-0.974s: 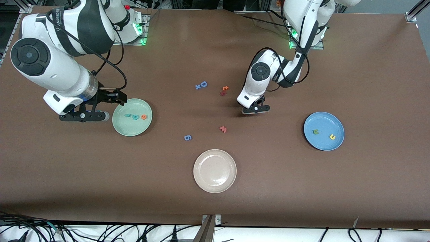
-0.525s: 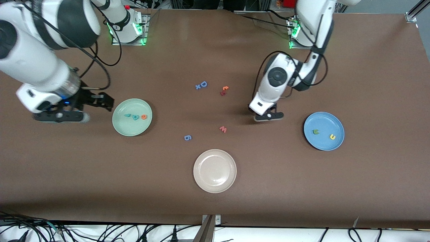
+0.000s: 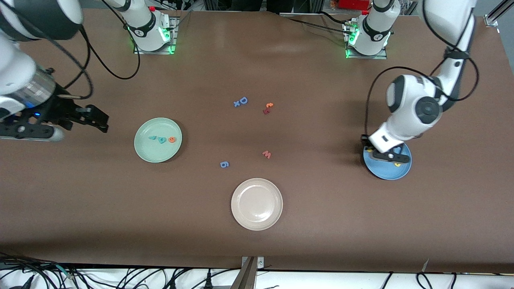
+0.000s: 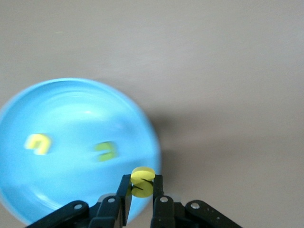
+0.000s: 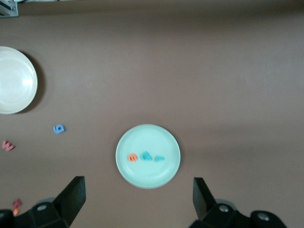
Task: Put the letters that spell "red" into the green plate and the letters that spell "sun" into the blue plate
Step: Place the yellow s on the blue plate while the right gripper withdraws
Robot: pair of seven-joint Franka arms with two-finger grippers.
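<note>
My left gripper point(image 3: 388, 156) hangs over the blue plate point(image 3: 386, 173), shut on the yellow "s" point(image 4: 142, 181), close to the plate's rim point(image 4: 151, 137). In the plate lie a yellow "u" point(image 4: 37, 143) and a dark green "n" point(image 4: 105, 151). The green plate point(image 3: 150, 152) holds the teal "r" point(image 3: 152, 137), the teal "d" point(image 3: 161, 140) and the orange "e" point(image 3: 172, 139). My right gripper point(image 3: 28, 132) is open and empty, up in the air at the right arm's end of the table, beside the green plate point(image 5: 148, 175).
A beige-white plate point(image 3: 257, 218) sits nearest the front camera. Loose on the table's middle are a blue "g" point(image 3: 224, 164), a red "w" point(image 3: 266, 154), a blue "D" point(image 3: 243, 100) and an orange "t" point(image 3: 269, 105).
The left arm has carried the yellow "s" from the table's middle to over the blue plate. The right gripper has drawn away from the green plate toward its own end of the table.
</note>
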